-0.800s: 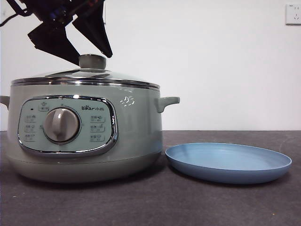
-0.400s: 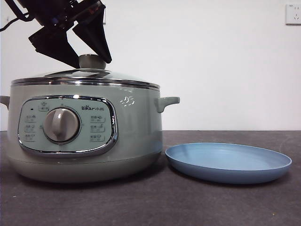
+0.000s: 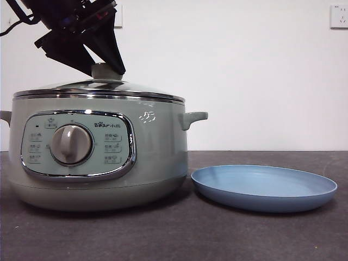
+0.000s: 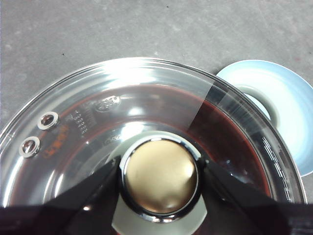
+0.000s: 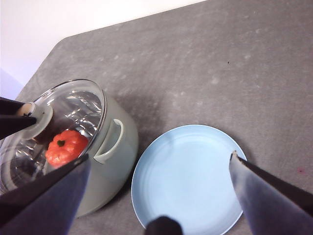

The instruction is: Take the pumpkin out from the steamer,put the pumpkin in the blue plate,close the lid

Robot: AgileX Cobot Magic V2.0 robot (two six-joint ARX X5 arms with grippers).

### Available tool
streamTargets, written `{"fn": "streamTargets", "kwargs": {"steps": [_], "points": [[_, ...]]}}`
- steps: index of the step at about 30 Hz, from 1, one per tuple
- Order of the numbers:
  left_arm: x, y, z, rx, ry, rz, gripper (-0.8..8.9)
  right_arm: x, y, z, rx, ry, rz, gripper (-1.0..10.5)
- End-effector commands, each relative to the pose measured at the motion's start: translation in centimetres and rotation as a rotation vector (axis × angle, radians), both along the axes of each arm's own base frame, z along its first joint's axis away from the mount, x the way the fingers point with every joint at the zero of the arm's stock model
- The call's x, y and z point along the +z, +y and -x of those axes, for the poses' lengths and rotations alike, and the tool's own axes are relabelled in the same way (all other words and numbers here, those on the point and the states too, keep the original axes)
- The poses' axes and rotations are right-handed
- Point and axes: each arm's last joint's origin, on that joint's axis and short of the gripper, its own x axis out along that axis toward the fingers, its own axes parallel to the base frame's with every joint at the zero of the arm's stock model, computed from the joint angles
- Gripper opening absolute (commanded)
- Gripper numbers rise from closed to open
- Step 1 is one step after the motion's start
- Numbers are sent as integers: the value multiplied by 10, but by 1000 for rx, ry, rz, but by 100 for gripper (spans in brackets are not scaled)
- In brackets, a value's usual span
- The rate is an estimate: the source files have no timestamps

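The sage-green steamer stands at the left with its glass lid seated on it. My left gripper comes down from the upper left, its jaws pressed against both sides of the lid's knob. Through the glass, the right wrist view shows the orange pumpkin inside the pot. The blue plate lies empty to the steamer's right. My right gripper hovers high above the plate, jaws wide open and holding nothing.
The steamer's side handle sticks out toward the plate. A wall socket sits at the top right on the white wall. Dark grey tabletop stretches in front of both objects.
The left gripper's jaws have drawn together from either side of the knob until they press on it. The lid, steamer and plate have not moved.
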Motion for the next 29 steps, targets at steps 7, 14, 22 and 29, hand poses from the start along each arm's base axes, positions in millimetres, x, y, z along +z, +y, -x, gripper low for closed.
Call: {"fn": "streamTargets", "kwargs": {"steps": [7, 14, 22, 29], "points": [[12, 1, 2, 7, -58, 16, -9, 1, 0, -1, -3, -1, 0, 473], [51, 10, 18, 43, -183, 47, -9, 1, 1, -3, 3, -14, -4, 473], [89, 31, 56, 142, -339, 53, -9, 1, 10, -15, 57, -35, -8, 473], [115, 57, 101, 304, -466, 20, -9, -4, 45, -42, 199, -47, -37, 483]]}}
